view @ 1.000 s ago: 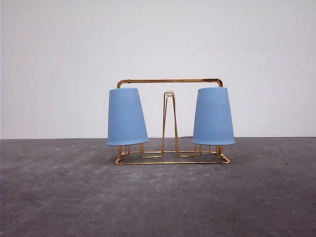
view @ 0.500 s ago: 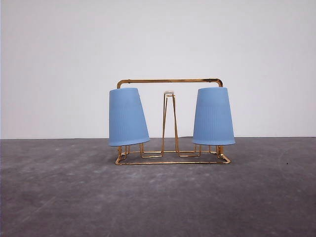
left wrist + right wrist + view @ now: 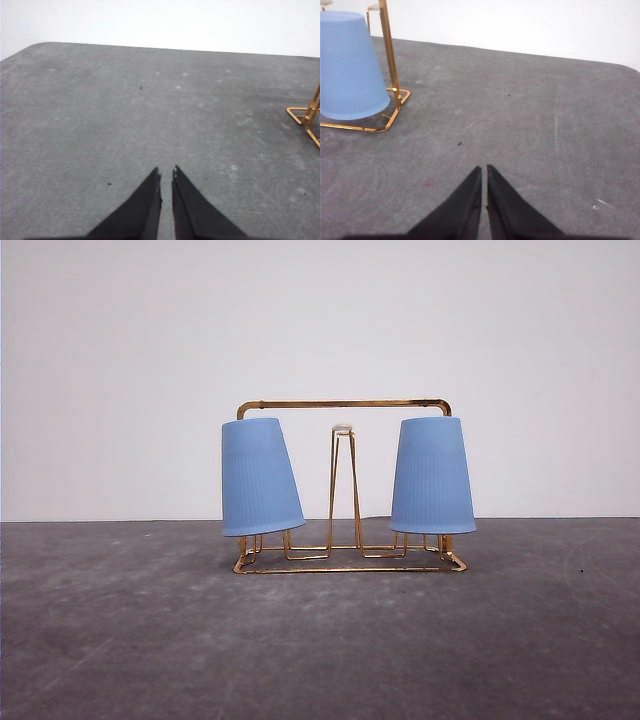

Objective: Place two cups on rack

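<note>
Both cups seated on rack; left cup settling.

I read both cups hung upside down on the rack (image 3: 344, 485): the left cup (image 3: 260, 477) at the rack's left end, leaning slightly, and the right cup (image 3: 432, 476) at its right end, upright. Over the last second the left cup has drifted a little toward the rack's centre prong; the right cup has not moved. The left gripper (image 3: 166, 176) and right gripper (image 3: 484, 170) are each closed, holding nothing, clear of the rack. I judge placement complete.
</note>
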Tool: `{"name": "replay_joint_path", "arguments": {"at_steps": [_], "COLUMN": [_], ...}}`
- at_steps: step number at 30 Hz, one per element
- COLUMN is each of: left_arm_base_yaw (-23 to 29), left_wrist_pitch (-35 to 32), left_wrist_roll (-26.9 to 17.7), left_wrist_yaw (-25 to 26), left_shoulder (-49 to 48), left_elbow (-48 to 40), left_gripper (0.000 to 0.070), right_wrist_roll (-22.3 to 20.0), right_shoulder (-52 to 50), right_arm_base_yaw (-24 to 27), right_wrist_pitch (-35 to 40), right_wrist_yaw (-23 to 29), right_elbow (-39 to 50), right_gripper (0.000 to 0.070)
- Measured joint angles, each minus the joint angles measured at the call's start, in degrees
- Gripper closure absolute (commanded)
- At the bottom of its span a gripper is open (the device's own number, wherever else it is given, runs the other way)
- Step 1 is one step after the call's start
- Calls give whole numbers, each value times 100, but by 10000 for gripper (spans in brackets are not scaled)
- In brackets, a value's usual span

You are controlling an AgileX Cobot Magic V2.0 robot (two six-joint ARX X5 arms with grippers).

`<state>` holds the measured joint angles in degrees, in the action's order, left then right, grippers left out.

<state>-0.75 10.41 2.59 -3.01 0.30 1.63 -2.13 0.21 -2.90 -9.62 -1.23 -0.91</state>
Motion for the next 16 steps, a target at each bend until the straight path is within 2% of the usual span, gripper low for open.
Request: {"name": "replay_joint_path", "arguments": {"at_steps": [16], "left_arm_base_yaw": [0], "left_wrist_pitch": [0], "left_wrist_roll": [0], "left_wrist_yaw": [0], "left_shoulder": [0], "left_elbow": [0], "left_gripper": [677], "right_wrist_roll": [0], "right_shoulder": [0], "right_arm_base_yaw": [0], "right_wrist_pitch": [0], "right_wrist_yaw": [0], "right_elbow": [0], "right_gripper": [683]}}
